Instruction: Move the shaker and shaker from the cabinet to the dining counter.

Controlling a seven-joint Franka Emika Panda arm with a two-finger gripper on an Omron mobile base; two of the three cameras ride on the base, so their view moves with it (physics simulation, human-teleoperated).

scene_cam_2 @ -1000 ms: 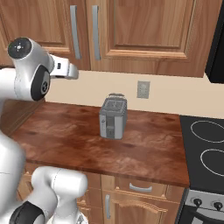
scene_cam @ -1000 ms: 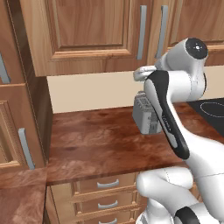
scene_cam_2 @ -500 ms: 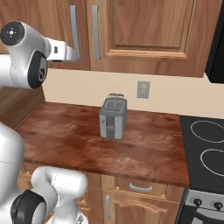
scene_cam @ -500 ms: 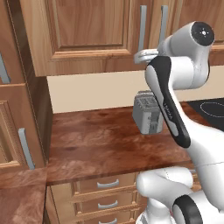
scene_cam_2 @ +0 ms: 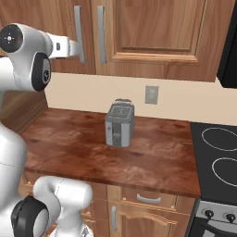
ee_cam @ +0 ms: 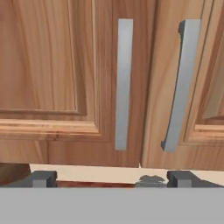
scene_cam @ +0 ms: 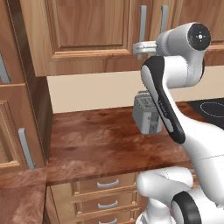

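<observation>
The cabinet hangs above the worktop with both doors closed. Two long grey bar handles run side by side along the door seam. My gripper is open, its fingertips wide apart and empty. It points at the doors just below the lower ends of the handles, a short way off them. The shakers are hidden and the dining counter is out of view.
A grey toaster stands on the reddish-brown worktop under the cabinet. A black stove adjoins on the right. A wall socket sits behind the toaster, drawers lie below, and a tall side cabinet stands on the left.
The arm has lifted the hand from below the cabinet's lower edge up to the level of the handles' lower ends. The gripper has stayed open.
</observation>
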